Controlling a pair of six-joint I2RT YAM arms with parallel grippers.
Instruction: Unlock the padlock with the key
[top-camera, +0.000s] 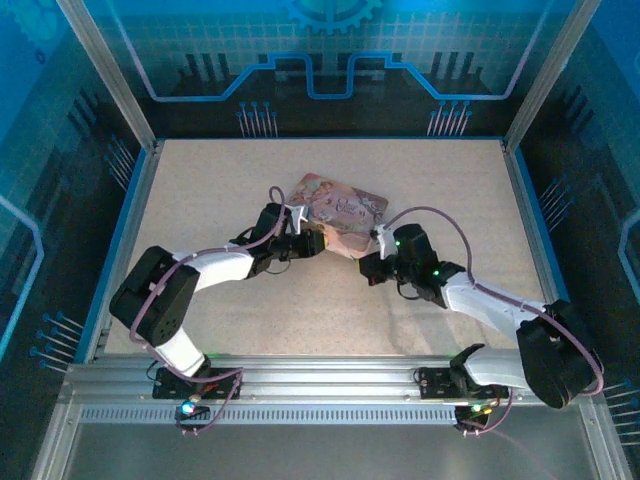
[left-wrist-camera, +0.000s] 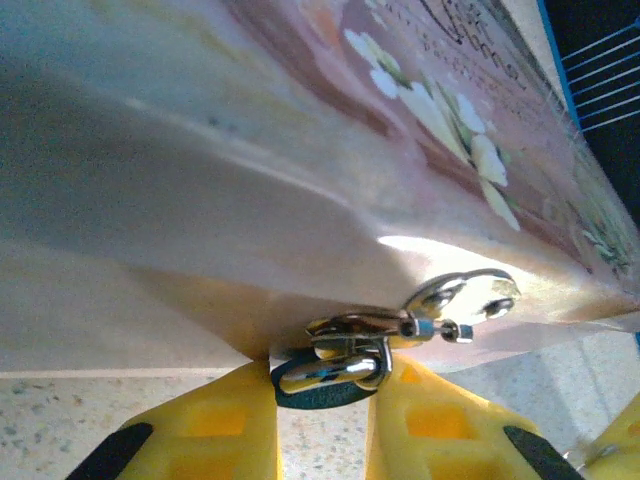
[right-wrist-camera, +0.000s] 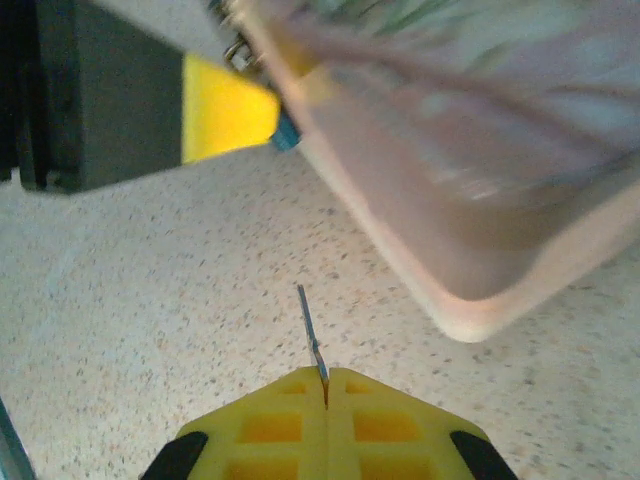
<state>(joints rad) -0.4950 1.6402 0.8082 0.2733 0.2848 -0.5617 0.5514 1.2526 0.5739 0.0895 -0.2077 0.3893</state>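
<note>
Yellow left pincer (left-wrist-camera: 326, 378) clamps padlock (left-wrist-camera: 318, 394) at tin (left-wrist-camera: 300, 200); right pincer (right-wrist-camera: 325, 388) fully closed, pinching key (right-wrist-camera: 309, 325).

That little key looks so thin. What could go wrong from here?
The key is a thin sliver pinched only at its end by the right gripper; it could twist or slip if it goes in crooked. The padlock hangs from the hasp of the tin between the fingers of the left gripper, so it might swivel away. The tin itself could slide if pushed.
</note>
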